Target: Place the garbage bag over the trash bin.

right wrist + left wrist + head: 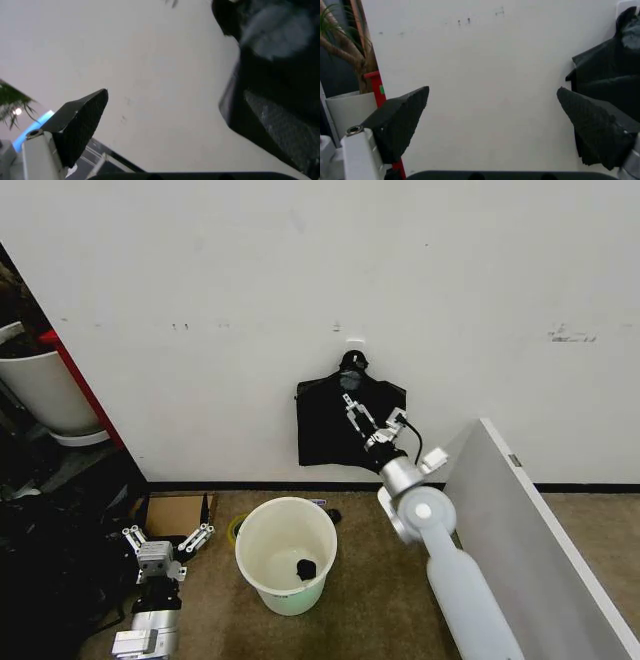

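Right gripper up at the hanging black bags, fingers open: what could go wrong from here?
1. The right gripper is open in front of the bunch of black bags hanging from a top knot on the wall; closing there could catch several bags, or pull the bunch off.
2. The trash bin is unlined with a small dark object inside, which a bag would cover.
3. The left gripper waits raised, open.

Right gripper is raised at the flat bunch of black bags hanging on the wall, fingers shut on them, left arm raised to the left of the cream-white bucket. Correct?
Not quite: the right gripper is open, not shut. The right wrist view shows its fingers spread wide, the flat bunch of black bags beside one of them. The rest holds: the left gripper is raised to the left of the cream-white round plastic bucket.
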{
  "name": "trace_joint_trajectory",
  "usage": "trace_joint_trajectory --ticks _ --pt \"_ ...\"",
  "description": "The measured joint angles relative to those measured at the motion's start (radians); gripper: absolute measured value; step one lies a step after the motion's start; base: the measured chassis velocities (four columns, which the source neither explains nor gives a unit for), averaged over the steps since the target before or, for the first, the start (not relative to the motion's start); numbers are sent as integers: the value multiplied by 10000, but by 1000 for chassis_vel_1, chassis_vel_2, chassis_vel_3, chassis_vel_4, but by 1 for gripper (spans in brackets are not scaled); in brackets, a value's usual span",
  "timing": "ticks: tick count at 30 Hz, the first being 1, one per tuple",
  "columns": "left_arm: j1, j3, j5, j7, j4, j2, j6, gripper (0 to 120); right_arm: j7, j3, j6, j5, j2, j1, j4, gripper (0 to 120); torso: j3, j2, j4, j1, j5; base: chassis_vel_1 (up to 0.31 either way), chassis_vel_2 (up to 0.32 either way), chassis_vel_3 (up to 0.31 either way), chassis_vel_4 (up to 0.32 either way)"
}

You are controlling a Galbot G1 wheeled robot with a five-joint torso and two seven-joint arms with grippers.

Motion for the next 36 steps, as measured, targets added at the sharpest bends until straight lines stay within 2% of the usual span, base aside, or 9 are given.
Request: trace_joint_trajectory --ticks 4,12,17,24,36 --pt "256 -72 33 -22 -161 106 23 100 -60 212 -20 -99 496 926 -1167 100 0 0 3 0 1 0 0 0 0" --pt "451 -131 221 -84 -302 -118 19 100 -369 303 -18 -461 635 1543 -2316 100 0 2 2 -1 1 0 0 0 0" --pt "465 -133 260 -101 -304 -135 3 100 -497 432 6 -656 685 1639 -2785 100 0 2 1 -1 2 0 0 0 0" --pt "317 -138 382 -124 -302 238 14 100 -554 583 5 -796 732 1927 -3360 100 0 2 0 -1 2 0 0 0 0" --pt "270 -283 271 -162 -378 160 21 100 -804 854 42 -1093 744 2071 -3822 100 0 1 1 -1 2 0 0 0 0"
